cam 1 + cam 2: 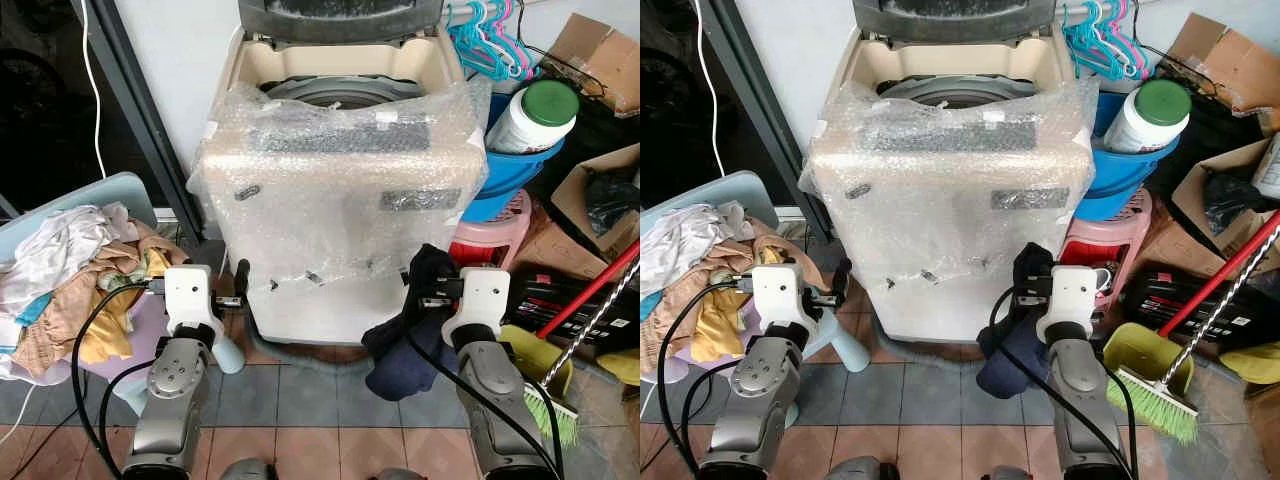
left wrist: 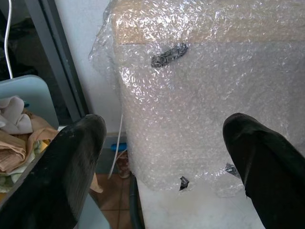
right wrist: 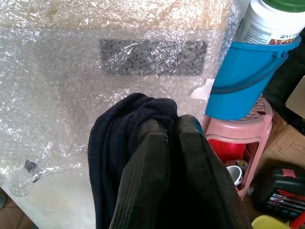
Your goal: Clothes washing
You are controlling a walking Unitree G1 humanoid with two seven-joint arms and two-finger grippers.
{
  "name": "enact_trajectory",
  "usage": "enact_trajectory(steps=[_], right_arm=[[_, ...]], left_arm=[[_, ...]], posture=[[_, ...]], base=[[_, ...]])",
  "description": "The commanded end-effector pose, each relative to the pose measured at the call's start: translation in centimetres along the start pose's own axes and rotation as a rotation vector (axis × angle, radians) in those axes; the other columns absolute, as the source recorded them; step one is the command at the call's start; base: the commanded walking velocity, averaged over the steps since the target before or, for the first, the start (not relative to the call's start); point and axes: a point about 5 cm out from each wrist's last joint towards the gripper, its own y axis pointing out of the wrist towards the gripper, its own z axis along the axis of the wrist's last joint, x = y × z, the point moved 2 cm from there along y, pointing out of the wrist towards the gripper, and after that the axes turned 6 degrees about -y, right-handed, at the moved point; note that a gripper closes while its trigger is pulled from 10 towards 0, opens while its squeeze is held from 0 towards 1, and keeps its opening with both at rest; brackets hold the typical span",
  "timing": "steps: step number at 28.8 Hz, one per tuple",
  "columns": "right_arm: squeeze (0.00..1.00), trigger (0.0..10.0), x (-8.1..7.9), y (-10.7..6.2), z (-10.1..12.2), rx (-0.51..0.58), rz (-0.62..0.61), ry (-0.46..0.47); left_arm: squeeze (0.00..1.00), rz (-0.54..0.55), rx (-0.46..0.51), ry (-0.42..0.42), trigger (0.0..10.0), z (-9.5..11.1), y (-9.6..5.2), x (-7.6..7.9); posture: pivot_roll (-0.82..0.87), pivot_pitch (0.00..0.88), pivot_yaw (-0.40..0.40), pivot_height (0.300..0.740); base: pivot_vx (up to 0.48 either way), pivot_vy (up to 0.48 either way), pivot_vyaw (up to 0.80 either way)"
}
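Right gripper [image 3: 171,125] clamped on dark cloth [image 1: 400,345] before washer [image 1: 340,200] (lid up); left gripper [image 2: 162,138] open, empty

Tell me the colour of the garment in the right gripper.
Dark navy garment; clearest in the right wrist view.

Both silver arms raised forward at about same height, forearms angled up, white wrist housings level. Left gripper [image 1: 238,290]: black fingers [image 2: 66,167] spread wide apart, nothing between them, pointing ahead. Right gripper [image 3: 174,126]: fingers [image 3: 190,176] pressed together, clamping dark navy garment [image 1: 400,345], which drapes over fingertips and hangs below wrist. Black cables loop along each forearm.
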Motion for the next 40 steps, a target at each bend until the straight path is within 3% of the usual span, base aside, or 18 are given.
enact_trajectory(steps=[1,2,3,4,5,7,9,12,14,18,20,21,24,25,27,30,34,40], right_arm=[[0.00,10.0,0.1,0.1,1.0,0.038,-0.009,-0.002],[0.00,10.0,0.1,-0.1,1.1,0.036,-0.005,0.015],[0.00,10.0,0.1,-0.1,1.1,0.036,-0.005,0.015],[0.00,10.0,-0.4,0.2,1.3,0.045,0.006,0.031],[0.00,10.0,-1.1,0.9,1.7,0.061,0.010,0.032],[0.00,10.0,-1.6,1.2,2.3,0.091,0.048,0.050],[0.00,10.0,-1.7,1.2,2.7,0.118,0.043,0.069],[0.00,10.0,-1.9,0.6,2.7,0.117,0.073,0.023],[0.00,10.0,-2.1,-0.1,2.0,0.084,0.127,0.102],[0.00,10.0,-1.4,-0.3,1.4,0.065,0.083,0.083],[0.00,10.0,-1.4,0.1,1.5,0.059,0.065,-0.002],[0.00,10.0,-1.4,0.1,1.5,0.059,0.065,-0.002],[0.00,10.0,-1.6,0.5,2.4,0.085,0.069,0.017],[0.00,10.0,-2.5,0.4,3.6,0.127,0.179,0.119],[0.00,10.0,-2.7,0.3,5.2,0.191,0.215,0.078],[0.00,10.0,-2.7,1.2,8.0,0.292,0.233,-0.058],[0.00,10.0,-2.0,1.8,9.2,0.315,0.201,-0.008],[0.00,10.0,-2.1,2.4,10.6,0.370,0.273,-0.059]], left_arm=[[0.00,0.003,0.001,0.013,10.0,0.2,-0.1,-0.2],[0.00,-0.003,-0.012,0.015,10.0,0.0,-0.2,-0.2],[0.00,-0.003,-0.012,0.015,10.0,0.0,-0.2,-0.2],[0.00,-0.025,-0.029,0.047,10.0,-0.3,0.2,0.5],[0.00,-0.055,-0.038,0.112,10.0,-0.4,0.8,1.4],[0.00,-0.061,-0.041,0.129,10.0,-0.4,1.0,1.5],[0.00,-0.046,-0.054,0.113,10.0,-0.6,0.9,1.3],[0.00,-0.038,-0.059,0.103,10.0,-0.7,0.4,1.2],[0.00,-0.036,-0.065,0.104,10.0,-1.0,-0.1,1.2],[0.00,-0.027,-0.063,0.109,10.0,-1.0,-0.2,1.1],[0.00,-0.018,-0.063,0.104,10.0,-0.9,-0.1,0.9],[0.00,-0.018,-0.063,0.104,10.0,-0.9,-0.1,0.9],[0.00,-0.021,-0.042,0.087,10.0,-0.3,0.1,0.9],[0.00,-0.015,-0.041,0.083,10.0,-0.2,0.1,0.7],[0.00,-0.007,-0.040,0.090,10.0,-0.1,0.1,0.6],[0.00,0.006,-0.052,0.082,10.0,-0.5,-0.1,0.4],[0.00,-0.002,-0.055,0.076,10.0,-0.6,-0.3,0.6],[0.00,-0.014,-0.055,0.060,10.0,-0.6,-0.2,1.1]], posture=[[-0.07,0.000,0.054,0.740],[0.00,0.000,0.000,0.740],[0.00,0.000,0.000,0.740],[-0.08,0.000,0.079,0.740],[-0.08,0.000,0.075,0.740],[-0.08,0.000,0.074,0.740],[-0.08,0.000,0.074,0.740],[-0.08,0.000,0.074,0.740],[-0.08,0.000,0.074,0.740],[-0.08,0.000,0.072,0.740],[-0.08,0.000,0.073,0.740],[-0.08,0.000,0.073,0.740],[-0.08,0.000,0.070,0.740],[-0.07,0.000,0.070,0.740],[-0.07,0.000,0.069,0.740],[-0.08,0.000,0.067,0.740],[-0.08,0.000,0.065,0.740],[-0.08,0.000,0.063,0.740]], base=[[0.000,0.000,0.00],[0.000,0.000,0.00],[0.000,0.000,0.00],[0.000,0.000,0.00],[0.000,0.000,0.00],[0.000,0.000,0.00],[0.000,0.000,0.00],[0.000,0.000,0.00],[0.000,0.000,0.00],[0.000,0.000,0.00],[0.000,0.000,0.00],[0.000,0.000,0.00],[0.000,0.000,0.00],[0.000,0.000,0.00],[0.000,0.000,0.00],[0.000,0.000,0.53],[0.258,0.000,0.80],[0.377,0.000,0.80]])
